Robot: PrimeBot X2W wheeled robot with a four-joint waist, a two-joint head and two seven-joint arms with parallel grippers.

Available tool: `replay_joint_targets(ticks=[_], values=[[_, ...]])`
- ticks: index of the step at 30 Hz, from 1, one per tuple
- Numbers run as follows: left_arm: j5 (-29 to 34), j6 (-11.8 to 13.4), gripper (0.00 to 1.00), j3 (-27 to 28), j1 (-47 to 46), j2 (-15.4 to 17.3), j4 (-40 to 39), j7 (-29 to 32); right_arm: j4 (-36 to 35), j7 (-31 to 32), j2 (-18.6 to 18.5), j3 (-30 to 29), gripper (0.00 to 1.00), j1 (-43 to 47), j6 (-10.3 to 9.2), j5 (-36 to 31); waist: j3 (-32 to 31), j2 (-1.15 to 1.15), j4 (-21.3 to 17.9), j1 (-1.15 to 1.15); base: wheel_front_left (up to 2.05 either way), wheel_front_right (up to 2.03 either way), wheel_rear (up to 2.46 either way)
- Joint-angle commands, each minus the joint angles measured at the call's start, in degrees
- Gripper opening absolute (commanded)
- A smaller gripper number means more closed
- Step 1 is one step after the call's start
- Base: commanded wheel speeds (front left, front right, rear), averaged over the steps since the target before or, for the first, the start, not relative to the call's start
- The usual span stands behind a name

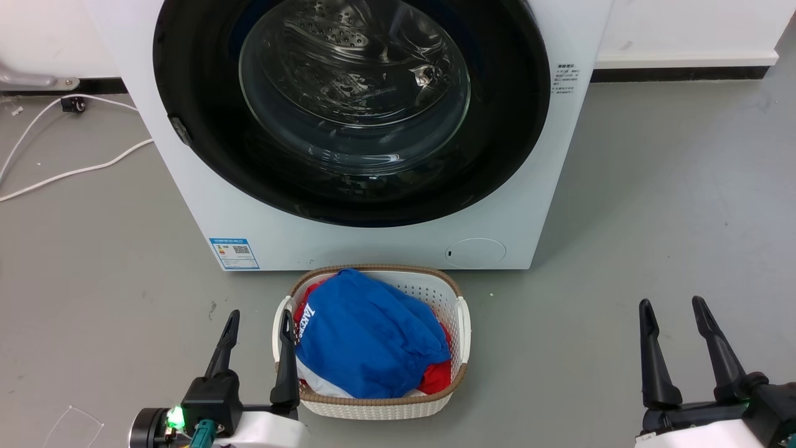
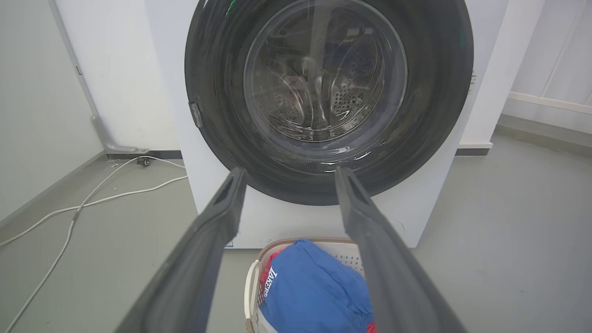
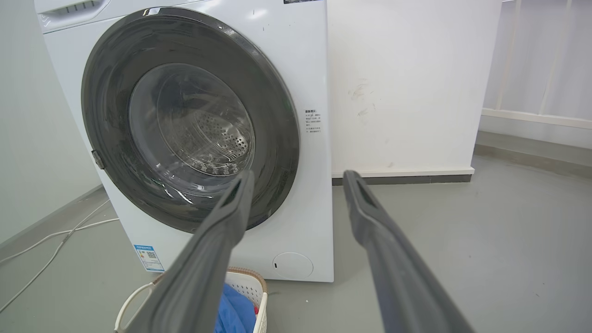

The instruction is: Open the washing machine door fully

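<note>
Door state: the washing machine door (image 1: 351, 106) sits shut, flush against the front of the washing machine (image 1: 373, 246). It lies ahead of both sets of fingertips and well apart from them.

Left fingers (image 1: 222, 351): spread apart, nothing between them, touching nothing that can be made out. In the left wrist view the lower arc of the door shows between and just above the two tips. A small latch tab (image 1: 180, 130) sits on the door's rim, up and to the left of these fingers.

Right fingers (image 1: 652, 361): also released and empty, over bare grey floor (image 1: 653, 205). In the right wrist view the door lies behind and to the left of the left-hand finger. The round cap (image 3: 292, 265) low on the machine shows between the two fingers.

A white laundry basket (image 1: 463, 323) stands just to the right of the left fingers, close against the machine's foot. The inner left finger overlaps its rim in the head view; contact cannot be judged. A blue garment (image 1: 367, 342) lies on top in it, with red cloth (image 1: 438, 376) beneath.

A blue label (image 1: 234, 253) is on the machine ahead of the left fingertips. A white cable (image 1: 74, 171) trails on the floor far to their left.
</note>
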Motion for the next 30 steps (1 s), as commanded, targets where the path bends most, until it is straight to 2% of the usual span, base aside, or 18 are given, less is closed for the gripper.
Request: replay_joint_targets(ticks=[1,11,12,13,14,15,18,21,26,30], values=[[-0.13,0.03,1.0,0.12,0.37,-0.13,0.1,-0.19,0.17,-0.12,0.19,0.0,1.0,0.43,-0.01,0.13,0.0,0.0,-0.03,0.0,0.0,0.0,0.0],[-0.34,0.49,1.0,0.16,0.27,-0.13,0.35,-0.19,0.68,-0.12,0.19,0.0,1.0,0.53,-0.01,0.8,0.08,0.0,0.0,0.0,0.0,0.0,0.0],[-0.35,0.45,1.0,0.16,0.28,-0.13,0.36,-0.19,0.75,-0.12,0.19,0.03,0.95,0.53,-0.01,0.85,0.09,0.0,0.0,0.0,0.0,0.0,0.0],[-0.37,0.44,1.0,0.15,0.27,-0.13,0.4,-0.19,0.8,-0.12,0.19,0.03,0.34,0.52,-0.01,0.92,0.1,0.0,0.0,0.0,0.0,0.0,0.0],[-0.4,0.47,1.0,0.16,0.26,-0.13,0.44,-0.19,0.84,-0.12,0.19,0.0,0.05,0.5,-0.01,0.99,0.1,0.0,0.01,0.0,0.0,0.0,0.0],[-0.48,0.5,1.0,0.15,0.25,-0.13,0.47,-0.19,0.89,-0.12,0.19,0.0,0.0,0.48,-0.01,1.12,0.09,0.0,0.02,0.0,0.0,0.0,0.0],[-0.61,0.52,1.0,0.21,0.2,-0.13,0.52,-0.19,0.65,-0.12,0.19,-0.09,0.0,0.28,-0.01,3.89,0.1,0.0,0.02,0.0,0.0,0.0,0.0],[-0.7,0.56,1.0,0.24,0.16,-0.13,0.59,-0.19,0.92,-0.12,0.18,-0.42,0.0,0.07,-0.02,12.18,0.08,0.0,-0.03,0.0,0.0,0.0,0.0],[-0.77,0.53,1.0,0.29,0.23,-0.14,0.74,-0.19,2.32,-0.12,0.16,0.04,0.0,-0.58,-0.01,31.8,0.01,0.0,-0.13,0.0,0.0,0.0,0.0],[-0.81,0.57,1.0,0.16,0.38,-0.13,0.87,-0.19,5.39,-0.12,0.14,3.07,0.0,-0.6,-0.01,49.35,-0.17,0.0,-0.18,0.0,0.0,0.0,0.0]])
